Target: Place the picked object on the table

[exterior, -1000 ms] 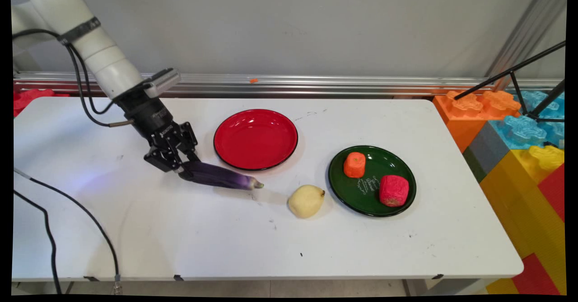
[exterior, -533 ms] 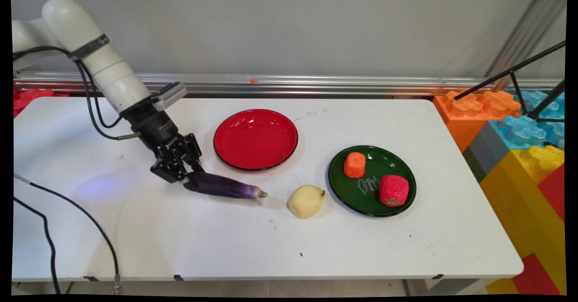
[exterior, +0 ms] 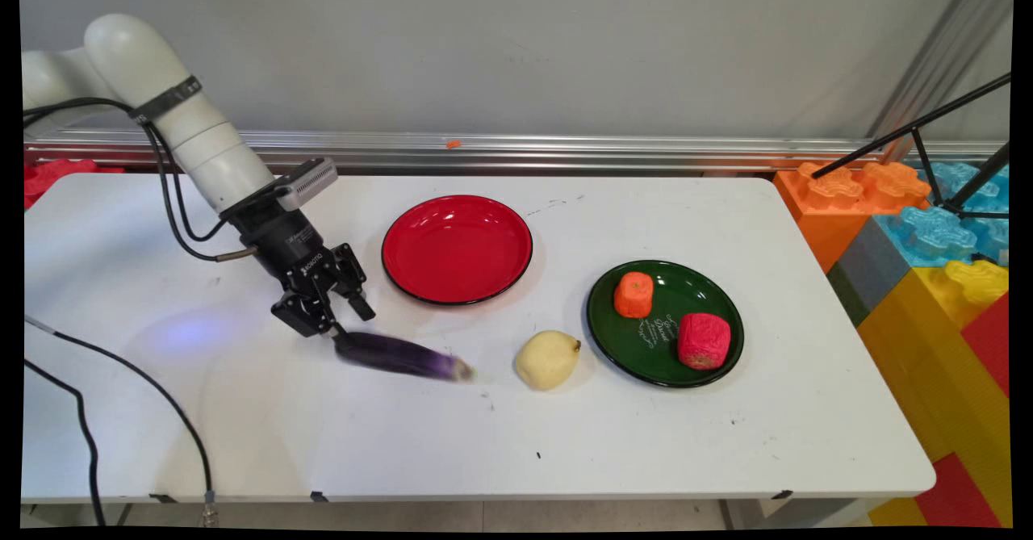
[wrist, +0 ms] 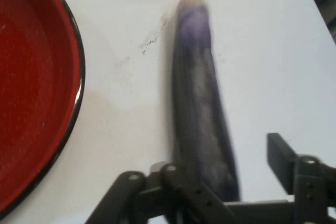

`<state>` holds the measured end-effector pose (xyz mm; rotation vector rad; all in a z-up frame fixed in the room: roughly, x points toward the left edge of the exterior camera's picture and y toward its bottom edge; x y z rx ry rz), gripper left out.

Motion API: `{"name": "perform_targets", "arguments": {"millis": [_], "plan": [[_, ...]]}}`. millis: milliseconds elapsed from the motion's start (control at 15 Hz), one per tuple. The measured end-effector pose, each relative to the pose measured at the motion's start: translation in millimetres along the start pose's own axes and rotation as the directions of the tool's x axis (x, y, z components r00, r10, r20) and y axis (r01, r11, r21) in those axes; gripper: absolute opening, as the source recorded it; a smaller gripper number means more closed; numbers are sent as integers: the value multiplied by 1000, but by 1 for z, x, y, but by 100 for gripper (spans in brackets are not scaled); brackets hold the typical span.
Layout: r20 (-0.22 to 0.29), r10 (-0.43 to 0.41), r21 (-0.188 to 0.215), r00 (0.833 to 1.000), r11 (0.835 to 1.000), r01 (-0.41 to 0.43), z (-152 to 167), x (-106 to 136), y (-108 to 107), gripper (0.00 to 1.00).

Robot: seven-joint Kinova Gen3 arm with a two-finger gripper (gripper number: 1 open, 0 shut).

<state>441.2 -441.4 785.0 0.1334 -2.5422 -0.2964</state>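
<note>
Black two-finger gripper (exterior: 349,324) stands with jaws spread, released from the long purple eggplant (exterior: 401,357) lying on the white table (exterior: 323,435), just before the glossy red plate (exterior: 457,248)

The arm slants down rightward, its tool (exterior: 349,324) spread open.

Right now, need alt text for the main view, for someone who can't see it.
A black end effector stands open over one end of a purple eggplant lying on a white table. Beyond it sits an empty red plate; to the right, a yellow pear beside a green plate holding two red-orange pieces.
</note>
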Motion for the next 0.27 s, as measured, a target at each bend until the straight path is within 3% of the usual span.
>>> {"name": "perform_targets", "arguments": {"millis": [267], "plan": [[-6,16,2,1000,1000,-16,2,0,-1,100]]}}
